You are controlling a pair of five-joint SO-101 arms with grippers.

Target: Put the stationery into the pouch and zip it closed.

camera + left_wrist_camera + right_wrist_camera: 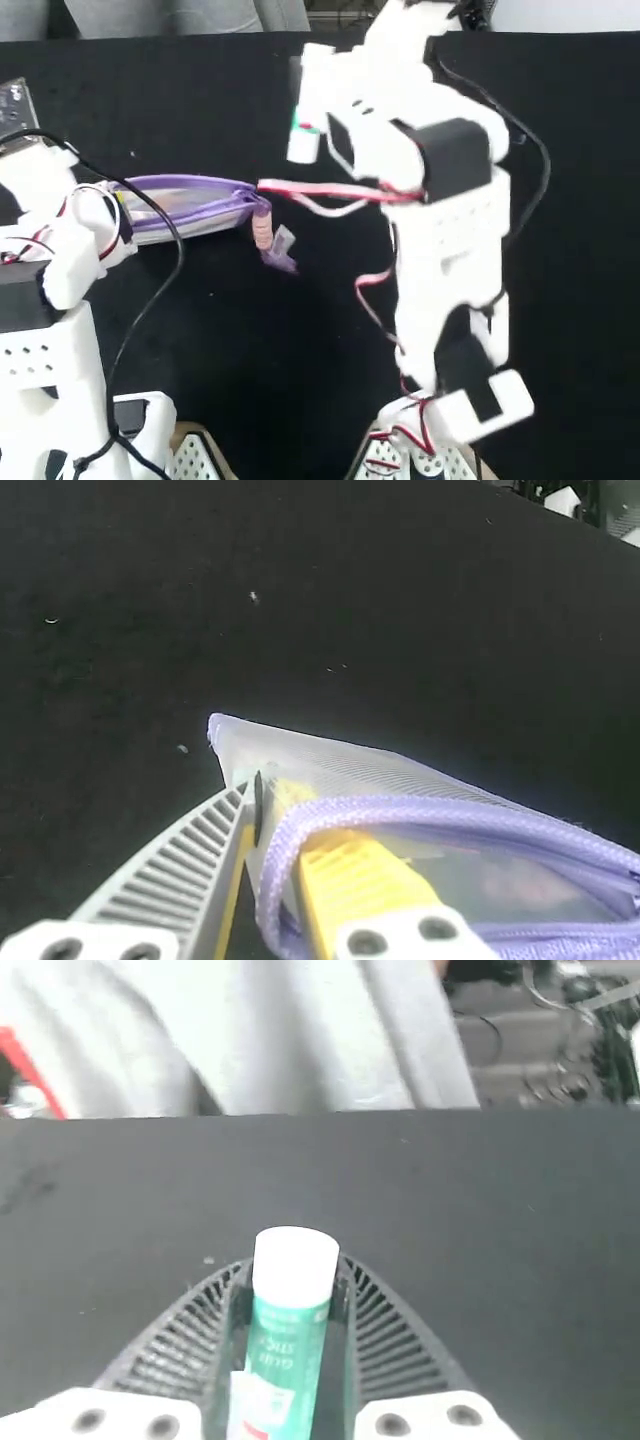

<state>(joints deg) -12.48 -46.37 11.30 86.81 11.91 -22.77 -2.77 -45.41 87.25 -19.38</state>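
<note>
A purple mesh pouch [190,208] is held above the black table at the left, its zip pull and tassel [268,240] at the right end. My left gripper [265,825] is shut on the pouch's [400,810] corner edge, one grey finger outside and a yellow finger [350,880] inside the mouth. Raised above the table's far middle, my right gripper [312,110] is shut on a glue stick [303,140]. The glue stick [290,1330] has a white cap and a green label and stands between the fingers.
Red and white cables [320,192] hang from the right arm over the pouch's zip end. A black cable [165,260] crosses the table by the left arm. Bare black table [250,370] lies in front of the pouch. A person's grey clothing [250,1030] shows behind the table.
</note>
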